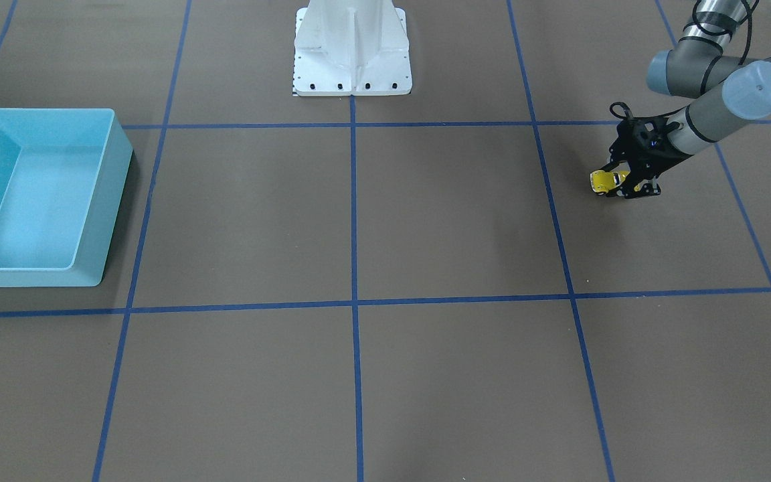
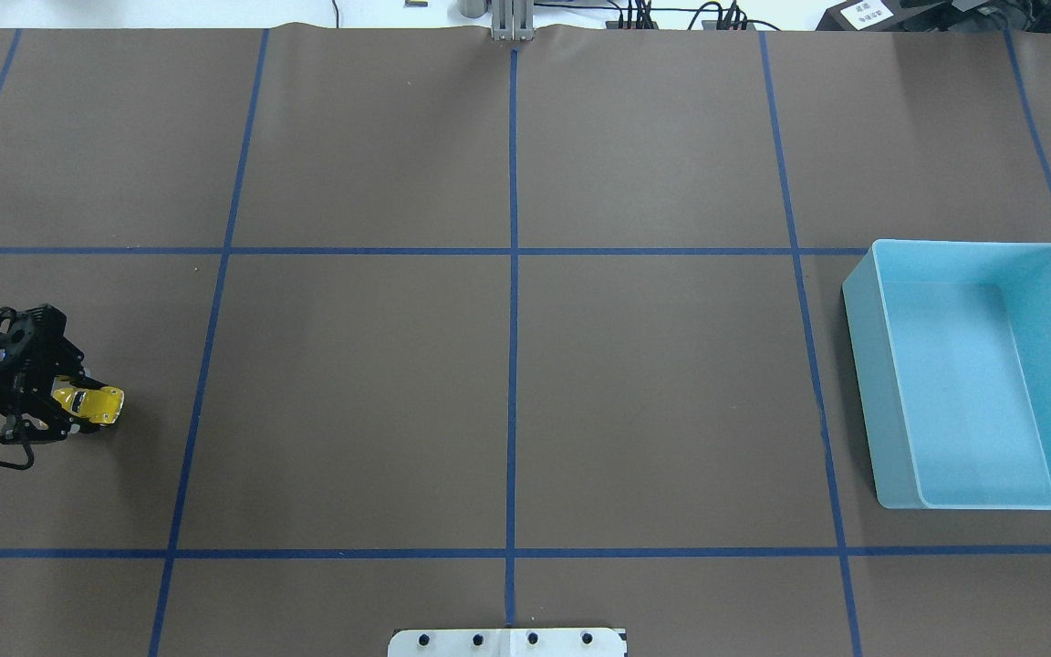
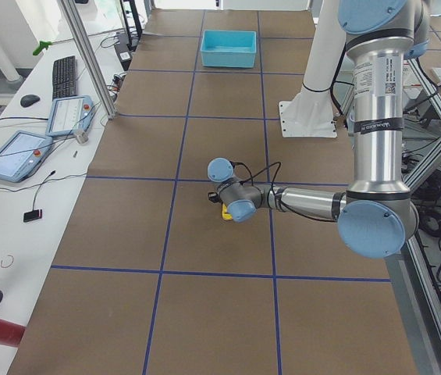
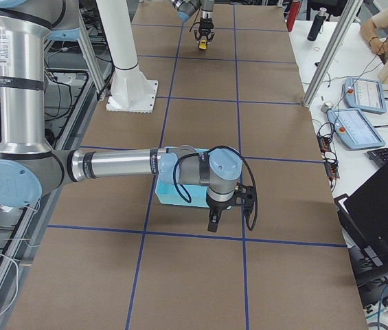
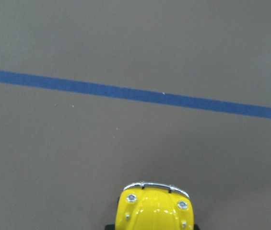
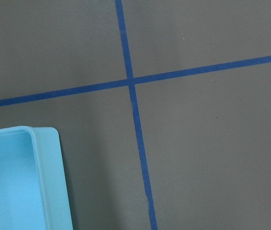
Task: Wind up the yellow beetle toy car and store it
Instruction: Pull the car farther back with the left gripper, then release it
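Left gripper (image 2: 77, 410) clamps car (image 2: 90, 402) at nine o'clock; released wound, it may miss bin (image 2: 874, 392) at three.

Robotics lab, taped grid table (image 2: 361, 383), teach pendants (image 3: 17, 155)

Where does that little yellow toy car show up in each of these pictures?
Front-facing: yellow car at right, above mid-height.
Overhead: car at far left.
Exterior left: car near centre, mostly hidden by the near arm.
Exterior right: car at top, tiny.
Left wrist: car at bottom edge.
Right wrist: not in it.
Shared landmark: light blue bin, at the table's opposite end.
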`<state>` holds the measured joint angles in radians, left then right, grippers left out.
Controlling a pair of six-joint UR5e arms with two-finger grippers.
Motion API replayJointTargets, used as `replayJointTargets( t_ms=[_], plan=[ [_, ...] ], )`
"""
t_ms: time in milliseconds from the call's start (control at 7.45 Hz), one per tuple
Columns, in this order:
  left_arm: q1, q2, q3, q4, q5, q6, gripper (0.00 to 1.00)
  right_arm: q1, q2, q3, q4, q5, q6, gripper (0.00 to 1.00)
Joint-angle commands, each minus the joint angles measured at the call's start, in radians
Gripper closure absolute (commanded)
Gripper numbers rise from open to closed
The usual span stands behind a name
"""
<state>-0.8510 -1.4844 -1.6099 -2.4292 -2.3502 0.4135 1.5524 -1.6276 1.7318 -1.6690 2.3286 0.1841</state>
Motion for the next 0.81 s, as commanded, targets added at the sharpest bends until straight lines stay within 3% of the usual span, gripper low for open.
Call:
replayJointTargets(
  t_ms=[0,671],
  plan=[
    [-0.037,0.021,0.024,-0.008,-0.021,0.062,1.00,0.000,0.000,-0.001,0.000,0.000,0.000,0.00],
    [-0.092,0.044,0.073,-0.010,-0.046,0.162,1.00,0.000,0.000,0.002,0.000,0.002,0.000,0.00]
  ],
)
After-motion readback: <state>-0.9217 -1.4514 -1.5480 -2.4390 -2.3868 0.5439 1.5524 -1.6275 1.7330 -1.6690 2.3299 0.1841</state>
